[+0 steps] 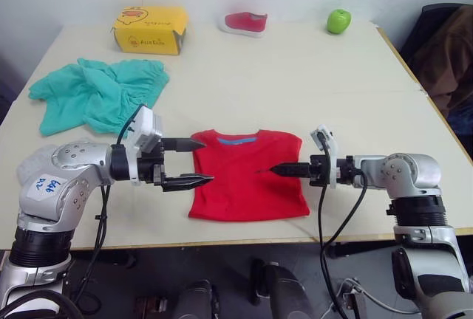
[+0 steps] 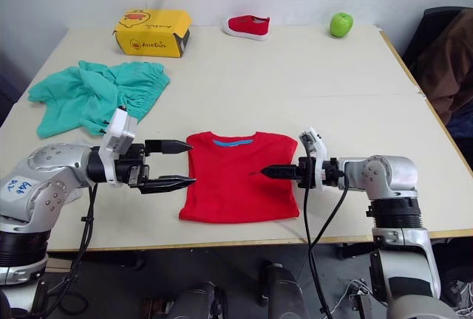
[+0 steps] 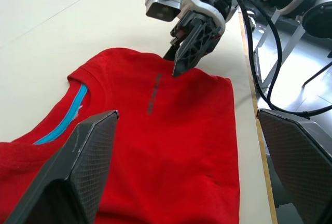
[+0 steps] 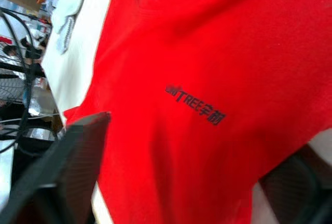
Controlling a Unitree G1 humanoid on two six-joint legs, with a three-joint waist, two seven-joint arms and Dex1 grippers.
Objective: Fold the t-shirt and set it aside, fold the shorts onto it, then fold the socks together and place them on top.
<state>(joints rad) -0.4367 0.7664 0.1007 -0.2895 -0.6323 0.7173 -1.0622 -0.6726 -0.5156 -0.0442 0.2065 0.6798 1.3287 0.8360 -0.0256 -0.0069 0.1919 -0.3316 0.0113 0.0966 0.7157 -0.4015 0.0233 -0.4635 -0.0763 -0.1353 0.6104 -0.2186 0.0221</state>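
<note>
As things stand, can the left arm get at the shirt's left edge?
Probably yes: the left gripper is open at the t-shirt's left edge, both fingers well above the table, with nothing between them.

Small dark print on the t-shirt (image 1: 247, 175), illegible in the head views.

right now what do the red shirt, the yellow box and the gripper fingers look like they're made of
The t-shirt: soft matte knit cloth, probably cotton; it lies limp with sleeves folded in. The yellow box: likely printed cardboard, with crisp edges and a flat matte face. The left gripper fingers: hard black plastic or composite with a fine woven-looking texture. The right gripper looks alike.
</note>
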